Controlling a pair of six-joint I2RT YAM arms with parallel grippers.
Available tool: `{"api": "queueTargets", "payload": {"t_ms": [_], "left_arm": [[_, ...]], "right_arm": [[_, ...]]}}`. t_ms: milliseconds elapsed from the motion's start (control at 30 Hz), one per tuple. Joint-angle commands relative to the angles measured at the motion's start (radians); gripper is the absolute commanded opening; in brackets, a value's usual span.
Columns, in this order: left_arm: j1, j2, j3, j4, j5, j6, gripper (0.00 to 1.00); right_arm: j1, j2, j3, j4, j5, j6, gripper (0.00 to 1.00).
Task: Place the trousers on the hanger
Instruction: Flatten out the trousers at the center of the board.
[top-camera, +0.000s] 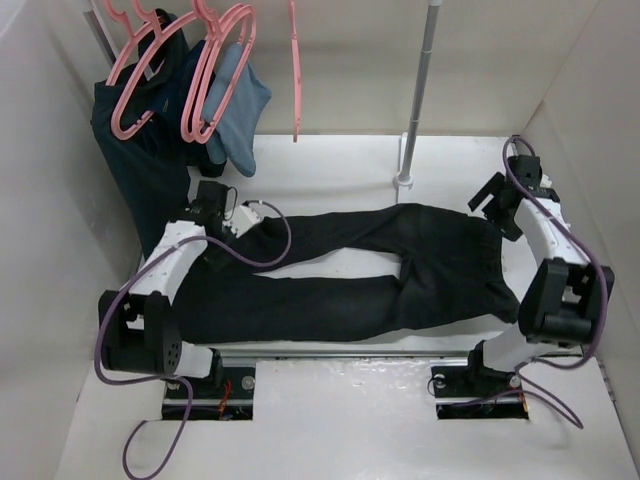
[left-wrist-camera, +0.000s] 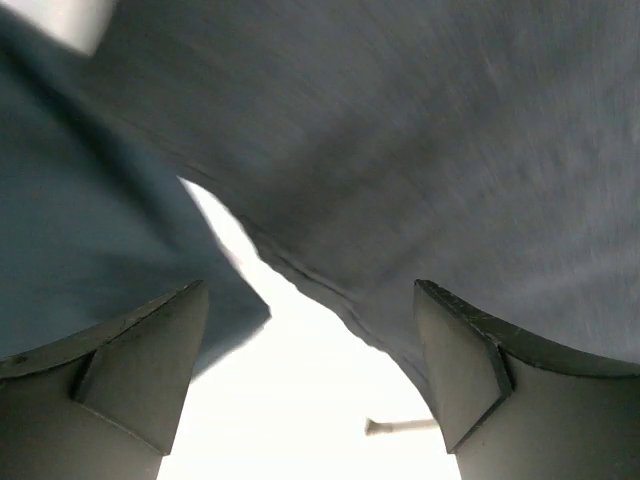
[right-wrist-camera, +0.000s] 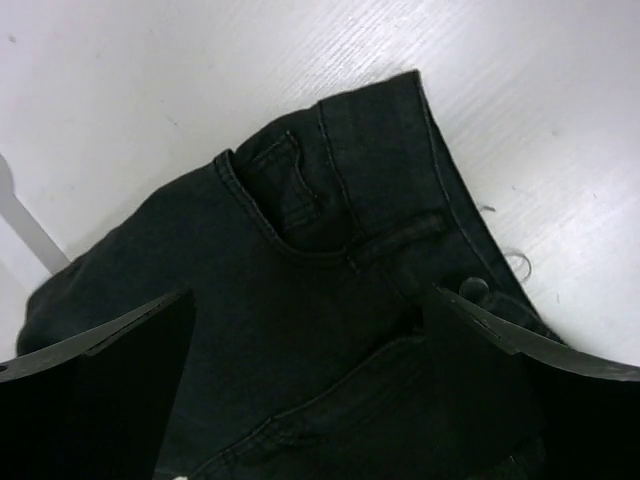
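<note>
Trousers (top-camera: 370, 270) span the table (top-camera: 340, 165), waistband near its right edge. Left gripper (left-wrist-camera: 312, 300) and right gripper (right-wrist-camera: 310, 310) gape empty; cuffs hidden.

White table (top-camera: 330, 170), black trousers (top-camera: 450, 262) spread flat across it, legs pointing left

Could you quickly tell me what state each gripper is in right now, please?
Left gripper: open, gripping nothing.
Right gripper: open above the waistband of the trousers, gripping nothing.
</note>
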Motion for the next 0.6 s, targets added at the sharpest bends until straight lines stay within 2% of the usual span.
{"api": "queueTargets", "payload": {"t_ms": [0,200,333,400,433,467,500,533,567], "left_arm": [[0.007,-0.024,0.026,0.027,0.091,-0.038,0.81],[-0.007,0.146,-0.064,0.183,-0.074,0.000,0.82],[0.013,0.214,-0.084,0.163,-0.083,0.026,0.84],[0.023,0.233,-0.106,0.149,-0.092,0.038,0.82],[0.023,0.233,-0.115,0.149,-0.092,0.039,0.77],[0.023,0.243,-0.115,0.165,-0.092,0.039,0.68],[0.023,0.243,-0.126,0.175,-0.092,0.039,0.39],[0.023,0.243,-0.126,0.176,-0.092,0.039,0.25],[0.023,0.253,-0.111,0.176,-0.092,0.020,0.10]], "right_arm": [[-0.031,0.076,0.111,0.035,-0.068,-0.134,1.00],[-0.081,0.301,0.211,0.004,-0.122,-0.198,1.00],[-0.081,0.423,0.279,-0.021,-0.104,-0.227,1.00],[-0.081,0.473,0.300,-0.031,-0.146,-0.228,1.00],[-0.081,0.473,0.300,-0.031,-0.163,-0.237,1.00],[-0.081,0.486,0.300,-0.018,-0.177,-0.237,1.00],[-0.081,0.486,0.300,-0.018,-0.177,-0.237,0.98],[-0.081,0.496,0.291,-0.004,-0.177,-0.237,0.90],[-0.081,0.496,0.291,-0.004,-0.168,-0.237,0.78]]}}
